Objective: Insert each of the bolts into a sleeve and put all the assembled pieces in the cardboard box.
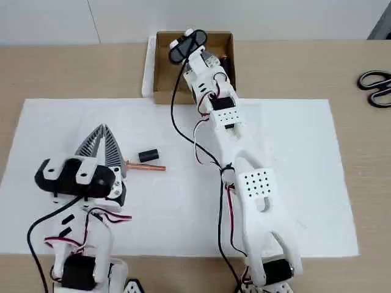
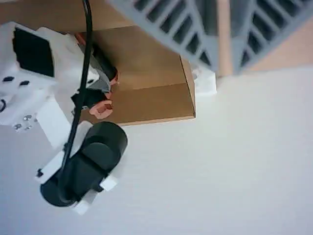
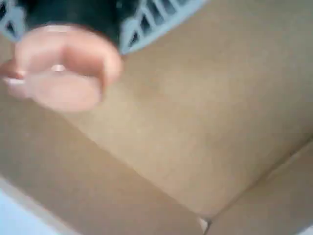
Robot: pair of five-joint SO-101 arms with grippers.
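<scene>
The cardboard box (image 1: 164,67) stands at the table's far edge. My right gripper (image 3: 73,17) hangs inside it, shut on an assembled piece: a black sleeve (image 3: 78,12) with a copper bolt head (image 3: 61,68) sticking out, just above the box floor (image 3: 195,122). A second dark piece (image 1: 223,63) lies in the box at its right wall. A loose black sleeve (image 1: 148,155) and a copper bolt (image 1: 145,166) lie on the white sheet. My left gripper (image 1: 104,131) rests just left of them, its grey fingers (image 2: 166,24) shut on nothing.
A white sheet (image 1: 293,183) covers the middle of the wooden table. A white block (image 1: 146,76) stands against the box's left side. Scissors (image 1: 376,87) lie at the right edge. The right arm (image 1: 223,116) stretches from the near edge to the box.
</scene>
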